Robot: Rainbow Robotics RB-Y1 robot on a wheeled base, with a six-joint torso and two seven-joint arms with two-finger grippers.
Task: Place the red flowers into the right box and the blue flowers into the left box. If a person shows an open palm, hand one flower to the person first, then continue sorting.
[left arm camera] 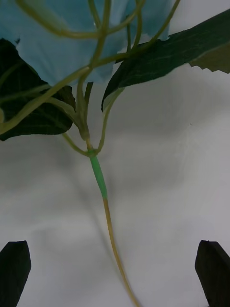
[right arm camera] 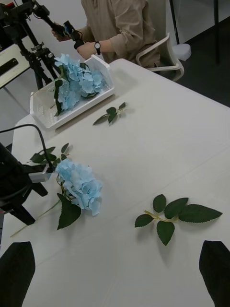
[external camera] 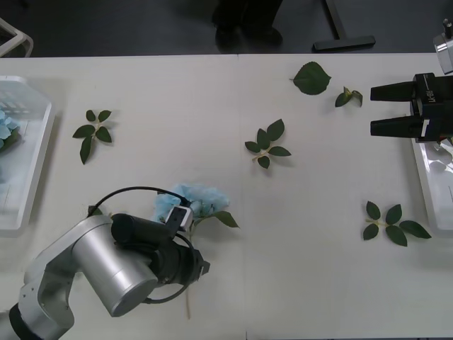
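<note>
My left pincer point(left arm camera: 115, 273) hangs low over the near-left part of the white tabletop point(external camera: 318, 269), its two black fingers spread wide with nothing between them but the thin stem of a blue flower point(external camera: 198, 198) that lies flat below; the fingertips point(left arm camera: 14, 268) stand apart on either side of that stem and I cannot tell that they touch it. The pale-blue cluster lies just beyond my wrist, with dark green leaves at its base. My right pincer point(external camera: 375, 110) is held out at the far right, just beside the glossy rim of the right box point(external camera: 428, 191), and its black fingers are also parted and carry nothing. The left box point(right arm camera: 72, 108), with its slotted walls, sits at the left edge of the tabletop and already holds several more blue flowers point(right arm camera: 76, 84) heaped together. Loose leaf sprigs point(external camera: 267, 144) are scattered across the tabletop: one near the middle, one near the left box, one near the right box, and a single leaf with a small sprig beside it toward the far edge.
</note>
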